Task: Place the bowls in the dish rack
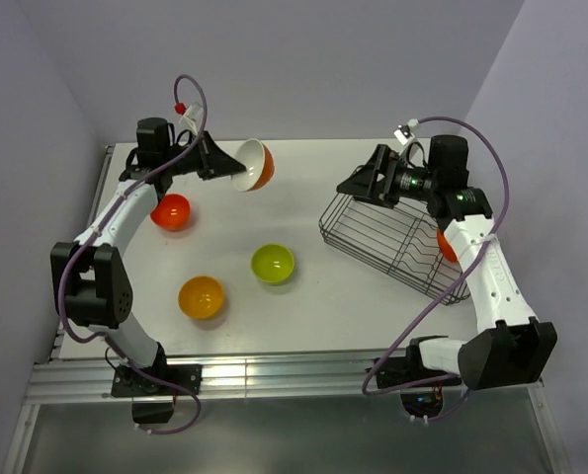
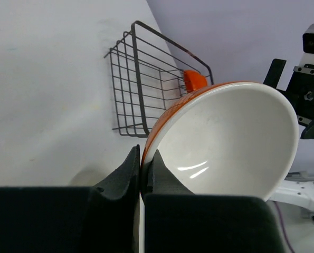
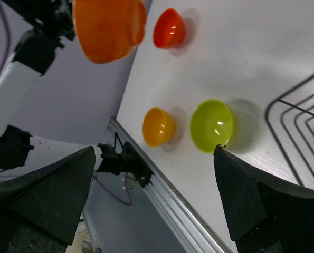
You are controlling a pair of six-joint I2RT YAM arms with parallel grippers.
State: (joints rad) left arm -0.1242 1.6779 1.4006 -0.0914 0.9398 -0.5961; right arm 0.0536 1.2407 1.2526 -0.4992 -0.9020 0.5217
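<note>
The small glossy bowl, white inside and orange outside, hangs above the table at about 11 o'clock, its rim pinched by the left gripper. This looks like the carry step: next it must travel toward 3 o'clock to the dark grey wire dish rack. The rack holds one red-orange bowl. The right gripper, fingers spread and empty, hovers at the rack's 10 o'clock corner.

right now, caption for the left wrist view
Left gripper clamps the rim of an orange-and-white bowl, dish rack beyond
</note>
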